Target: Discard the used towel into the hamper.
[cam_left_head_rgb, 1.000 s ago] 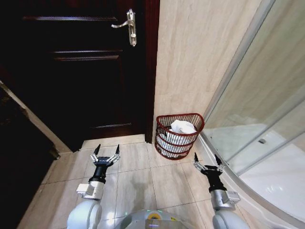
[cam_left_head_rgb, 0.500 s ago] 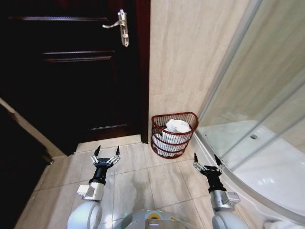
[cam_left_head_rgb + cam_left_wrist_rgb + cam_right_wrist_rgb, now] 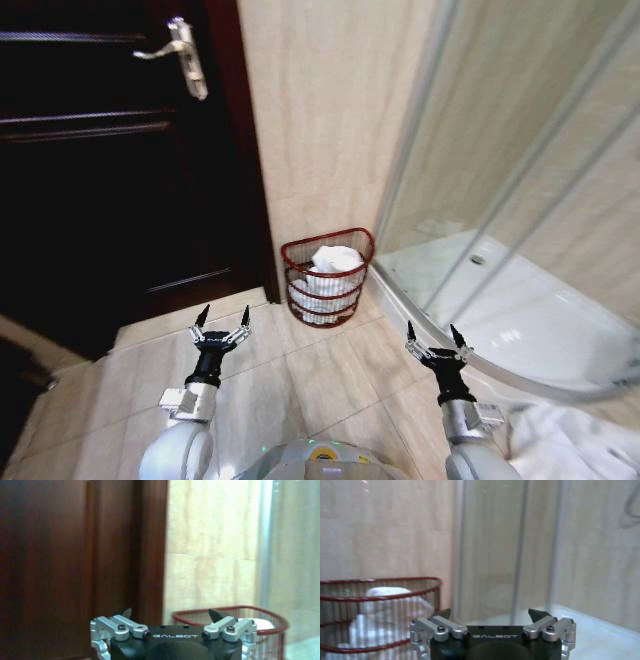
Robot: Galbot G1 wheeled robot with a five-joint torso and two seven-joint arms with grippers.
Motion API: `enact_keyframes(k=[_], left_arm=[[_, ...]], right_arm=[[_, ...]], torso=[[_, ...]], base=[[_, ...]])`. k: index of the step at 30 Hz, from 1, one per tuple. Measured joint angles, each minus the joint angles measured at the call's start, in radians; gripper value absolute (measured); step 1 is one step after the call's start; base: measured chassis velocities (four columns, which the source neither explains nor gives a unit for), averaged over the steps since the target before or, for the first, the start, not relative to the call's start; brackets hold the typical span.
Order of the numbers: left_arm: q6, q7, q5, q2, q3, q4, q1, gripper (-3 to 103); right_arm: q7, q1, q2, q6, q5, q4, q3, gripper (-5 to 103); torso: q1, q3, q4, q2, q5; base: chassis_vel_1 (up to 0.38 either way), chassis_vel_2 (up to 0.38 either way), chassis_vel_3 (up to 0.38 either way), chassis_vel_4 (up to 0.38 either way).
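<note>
The hamper [image 3: 300, 290] is a reddish-brown openwork basket on the floor against the tiled wall, between the door and the shower. White cloth [image 3: 335, 259] is piled inside it. More white crumpled cloth, perhaps a towel [image 3: 575, 440], lies on the floor at the lower right beside the shower tray. My left gripper [image 3: 222, 318] is open and empty, held low before the hamper and to its left. My right gripper [image 3: 430, 335] is open and empty too, to the hamper's right. The hamper [image 3: 270, 615] rises behind the left gripper [image 3: 172, 613], and the hamper [image 3: 380, 596] stands beside the right gripper [image 3: 490, 613].
A dark wooden door [image 3: 110, 180] with a metal lever handle [image 3: 180, 50] stands shut on the left. A curved glass shower enclosure [image 3: 520, 150] with a white tray [image 3: 500, 310] fills the right. Beige floor tiles [image 3: 300, 380] lie between me and the hamper.
The camera has swung to the right, so the door and hamper sit further left in the picture and more of the shower tray shows. Both arms keep their pose.
</note>
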Motion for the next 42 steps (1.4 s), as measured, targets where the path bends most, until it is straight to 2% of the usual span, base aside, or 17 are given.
enact_keyframes(k=[23, 28, 42], left_arm=[[-0.012, 0.000, -0.001, 0.001, -0.003, 0.014, 0.001, 100], [-0.030, 0.001, -0.005, 0.001, -0.004, 0.017, -0.001, 100], [-0.033, -0.002, -0.005, -0.002, 0.000, 0.020, 0.000, 100]], right_arm=[[0.010, -0.004, 0.004, -0.007, -0.002, 0.006, -0.007, 100], [0.010, -0.003, 0.006, -0.004, -0.004, 0.005, -0.010, 100], [0.010, -0.005, 0.006, 0.015, -0.003, -0.005, -0.008, 100]], torso=[[0.000, 0.001, 0.0000, 0.001, -0.0001], [0.000, 0.001, -0.0001, 0.001, -0.0002], [0.000, 0.001, 0.0001, 0.001, 0.0001]], base=[[-0.122, -0.131, -0.116, -0.121], [-0.201, -0.215, -0.038, -0.040], [-0.173, -0.175, 0.129, 0.135]])
